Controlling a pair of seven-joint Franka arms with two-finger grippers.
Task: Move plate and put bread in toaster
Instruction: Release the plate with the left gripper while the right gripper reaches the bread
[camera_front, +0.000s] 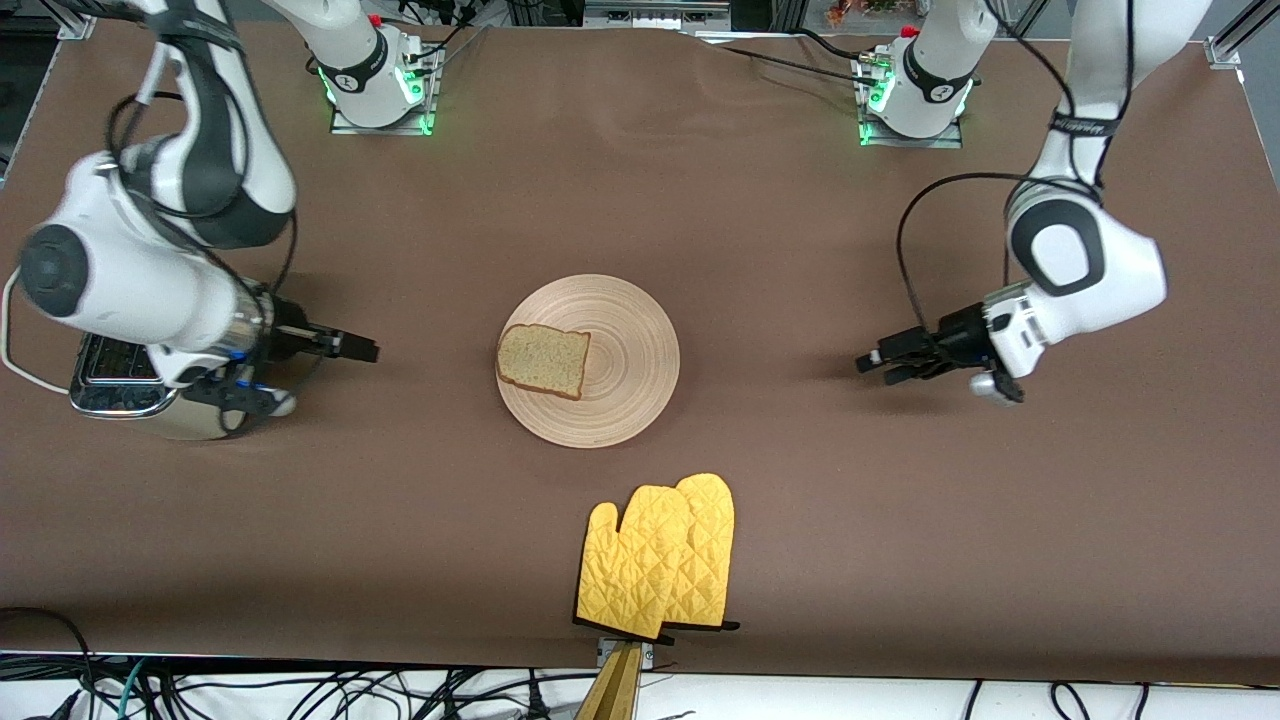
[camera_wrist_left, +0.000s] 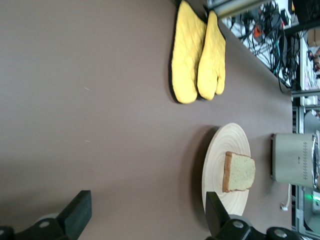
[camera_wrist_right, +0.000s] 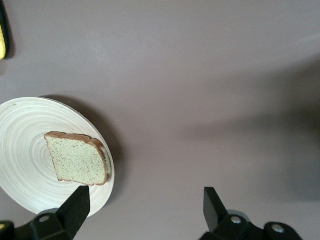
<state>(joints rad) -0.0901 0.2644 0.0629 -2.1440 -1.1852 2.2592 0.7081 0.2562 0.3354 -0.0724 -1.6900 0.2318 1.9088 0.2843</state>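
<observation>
The pale wooden plate (camera_front: 632, 340) lies mid-table with the bread (camera_front: 543, 361) on its half toward the right arm's end. The cream toaster (camera_front: 118, 388) stands at the right arm's end, mostly hidden under that arm. My right gripper (camera_front: 362, 349) is open and empty, high between toaster and plate; its wrist view (camera_wrist_right: 144, 205) shows the plate (camera_wrist_right: 25, 140) and bread (camera_wrist_right: 77, 157). My left gripper (camera_front: 872, 366) is open and empty, well above the table, beside the plate toward the left arm's end; its wrist view (camera_wrist_left: 145, 212) shows the plate (camera_wrist_left: 225, 147), bread (camera_wrist_left: 240, 171) and toaster (camera_wrist_left: 295, 159).
A pair of yellow oven mitts (camera_front: 660, 565) lies nearer the front camera than the plate, close to the table's front edge; it also shows in the left wrist view (camera_wrist_left: 196, 52). A white cord (camera_front: 10, 340) runs from the toaster.
</observation>
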